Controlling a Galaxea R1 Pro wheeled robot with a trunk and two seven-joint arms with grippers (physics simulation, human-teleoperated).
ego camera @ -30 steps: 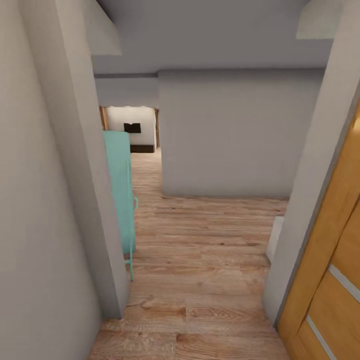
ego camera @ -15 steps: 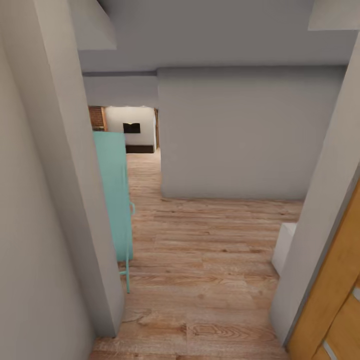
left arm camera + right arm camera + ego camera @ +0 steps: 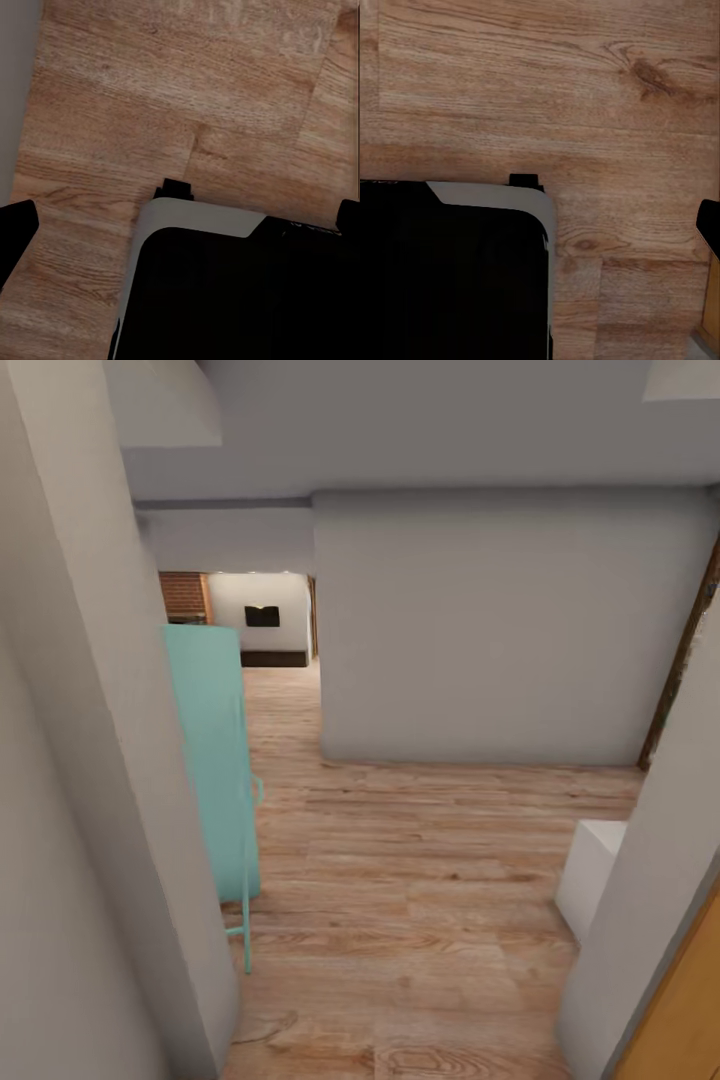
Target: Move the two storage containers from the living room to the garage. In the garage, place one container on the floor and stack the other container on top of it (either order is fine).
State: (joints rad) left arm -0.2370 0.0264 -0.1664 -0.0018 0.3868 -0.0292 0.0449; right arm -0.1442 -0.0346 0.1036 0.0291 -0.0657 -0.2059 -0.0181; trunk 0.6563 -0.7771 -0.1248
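The robot is standing in a doorway, looking out over a light wood-plank floor (image 3: 420,880) with visible grain and knots, the boards running across a hallway. Beyond that floor a plain, matte grey wall block (image 3: 500,630) is rising square-edged to a grey ceiling (image 3: 400,420). At the near left edge of the planks a smooth grey door jamb (image 3: 120,760) is leaning large into sight, and just behind it a flat teal panel with thin teal metal legs (image 3: 215,760) is standing upright on the boards. Past the teal panel, at the far end of the planks, a patch of red brick wall (image 3: 183,595) is showing beside a white wall with a small dark rectangle (image 3: 262,616) on it. On the right side of the floor a low white box-shaped block (image 3: 590,870) is sitting against another grey jamb, with a sliver of honey-coloured wooden door (image 3: 685,1010) at the near corner.

Both wrist cameras are pointing down at the same planks, over the robot's glossy black base with its pale grey rounded rim (image 3: 202,221). Only dark finger edges are peeking in at the borders, so I cannot tell whether either pincer is open or closed. The red-orange containers are nowhere among these things.
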